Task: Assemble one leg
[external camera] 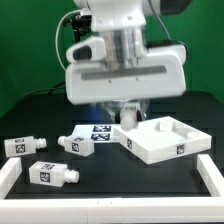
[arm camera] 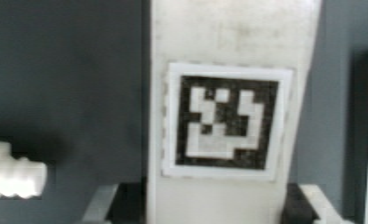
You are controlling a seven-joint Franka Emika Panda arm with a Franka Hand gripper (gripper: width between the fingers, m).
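We see the big white robot arm [external camera: 125, 60] hanging over the middle of the black tabletop [external camera: 40, 110], toward its far edge. Its jaws stand narrowed and closed on the held leg [external camera: 131, 116], a small white square-section peg. In the wrist view this held leg [arm camera: 234, 60] fills the middle of the picture, with a dark finger [arm camera: 341, 208] pressed against each side and a black-and-white square tag [arm camera: 227, 112] facing the camera. We cannot tell whether its lower end touches anything.

Three loose legs of the same kind lie on their sides toward the tabletop's edge on the exterior view's left: one [external camera: 22, 146] nearest that edge, one [external camera: 55, 172] closest to the near edge, and one [external camera: 80, 142] just beside the thin flat white marker board [external camera: 100, 129]. A ribbed white stub [arm camera: 7, 172] shows in the wrist view.

A large flat white square panel with a raised rim [external camera: 165, 140] lies toward the edge on the exterior view's right, near the held leg. White border strips [external camera: 10, 178] mark the near corners.
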